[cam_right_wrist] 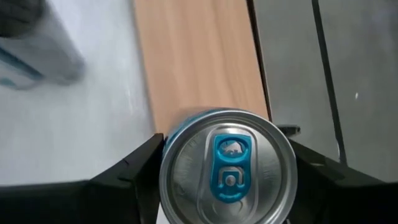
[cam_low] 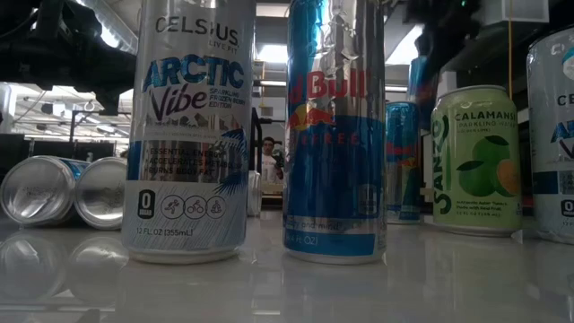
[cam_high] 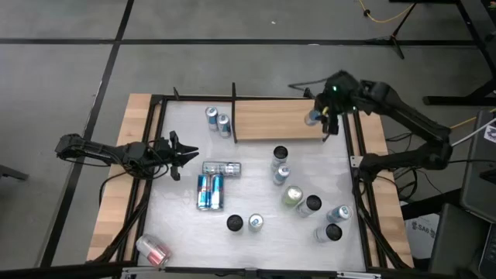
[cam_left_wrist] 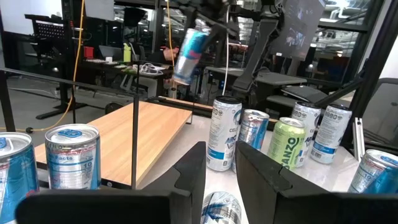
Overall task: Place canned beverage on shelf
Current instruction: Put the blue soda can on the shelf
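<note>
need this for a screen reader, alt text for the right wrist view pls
Looking down past the right gripper, its two dark fingers are shut on a silver-topped can with a blue pull tab, held over the light-brown wooden shelf. White table lies beside the board.

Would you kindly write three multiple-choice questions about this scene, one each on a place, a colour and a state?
1. Where is the right pincer?
A. over the light-brown wooden shelf board's right end
B. at the table's front edge
C. beside the left arm

2. What colour is the pull tab on the silver-topped can it carries?
A. red
B. blue
C. green

3. What state is the left pincer in?
A. shut on a can
B. holding the shelf
C. empty

Answers: A, the high view shows it there; B, the right wrist view shows a blue tab; C, nothing sits between its fingers.
</note>
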`<move>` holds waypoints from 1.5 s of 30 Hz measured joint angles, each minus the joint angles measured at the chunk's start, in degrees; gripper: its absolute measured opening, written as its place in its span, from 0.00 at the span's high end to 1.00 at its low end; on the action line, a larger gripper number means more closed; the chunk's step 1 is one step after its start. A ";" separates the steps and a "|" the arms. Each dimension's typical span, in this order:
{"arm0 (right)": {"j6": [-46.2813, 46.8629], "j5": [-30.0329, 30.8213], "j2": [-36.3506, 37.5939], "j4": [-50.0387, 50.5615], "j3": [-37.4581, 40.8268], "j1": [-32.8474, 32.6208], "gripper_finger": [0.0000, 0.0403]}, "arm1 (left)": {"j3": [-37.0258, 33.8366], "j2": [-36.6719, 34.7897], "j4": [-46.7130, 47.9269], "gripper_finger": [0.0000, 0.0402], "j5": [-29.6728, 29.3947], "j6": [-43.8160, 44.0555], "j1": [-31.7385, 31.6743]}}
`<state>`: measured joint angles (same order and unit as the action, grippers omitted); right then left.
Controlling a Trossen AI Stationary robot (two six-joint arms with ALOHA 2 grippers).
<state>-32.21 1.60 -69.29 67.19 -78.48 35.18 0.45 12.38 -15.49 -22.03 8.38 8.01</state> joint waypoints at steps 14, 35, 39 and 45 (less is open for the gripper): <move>-13.20 -6.29 -12.09 -9.08 0.00 17.47 0.41 | 0.00 0.00 0.00 0.80 0.00 0.00 0.00; -6.95 -6.22 -20.79 -11.43 0.00 22.00 0.41 | 0.00 0.00 0.00 0.80 -0.01 0.00 0.00; -4.70 -6.37 -22.06 -12.54 0.00 23.73 0.41 | 0.00 0.02 0.00 0.80 0.00 0.00 0.00; -1.89 -7.90 -22.71 -13.38 -0.04 26.51 0.41 | 0.00 0.00 0.00 0.80 -0.02 -0.01 0.00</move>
<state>-34.10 -6.30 -92.00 53.82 -78.52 61.68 0.45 12.38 -15.49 -22.04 8.37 8.01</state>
